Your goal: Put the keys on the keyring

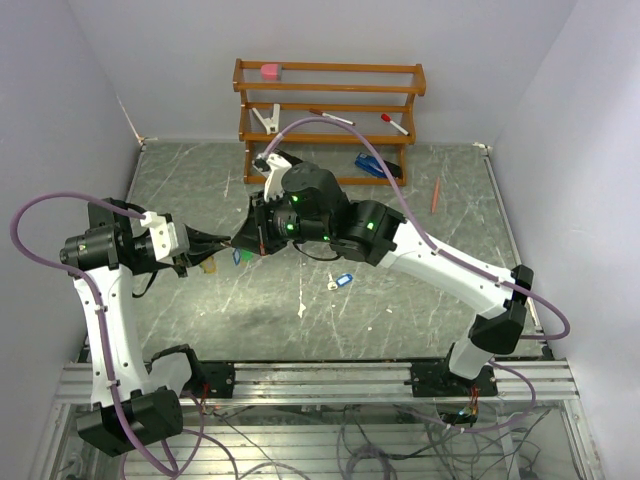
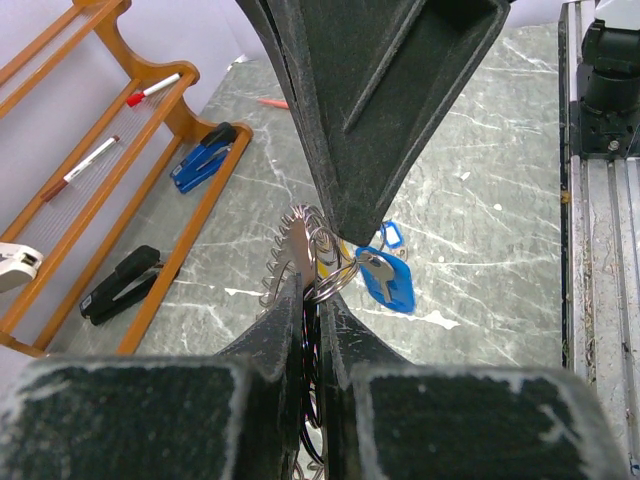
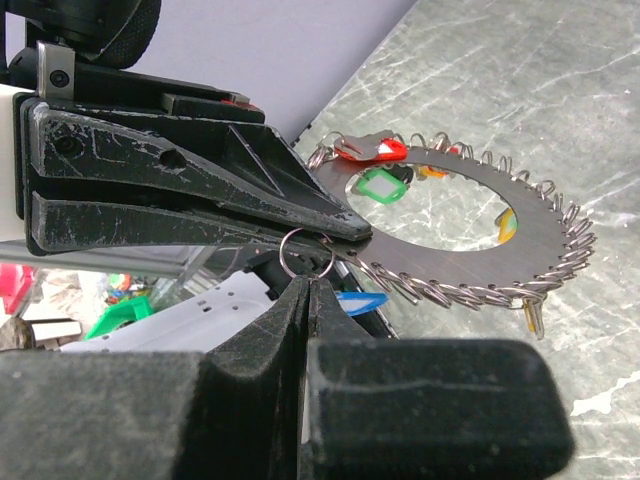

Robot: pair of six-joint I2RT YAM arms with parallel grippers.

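Left end effector [image 2: 315, 300] is clamped shut on the rim of the keyring [image 3: 480, 250], holding it on edge above the table [image 1: 420, 330]. Right end effector [image 3: 308, 285] is fully closed, pinching a small split ring [image 3: 305, 250] that sits right at the keyring rim, tip to tip with the left fingers. A blue-tagged key [image 2: 385, 280] hangs from that split ring.

The keyring is a flat grey disc with a centre hole and wire loops all round the edge. Other keys sit at its rim: red tag [image 3: 370, 150], green tag [image 3: 380, 185] seen through the hole, orange tag [image 3: 432, 172], yellow tag [image 3: 508, 225]. No tag shows readable writing.

Further out, a loose blue key [image 1: 342, 281] with a white label slip lies on the table; the slip is too small to read. At the far wall is a wooden rack [image 1: 330, 100] with a blue stapler [image 1: 378, 165], a red-capped marker [image 1: 395, 123] and a pink eraser [image 1: 270, 71]. No brand is legible on them.
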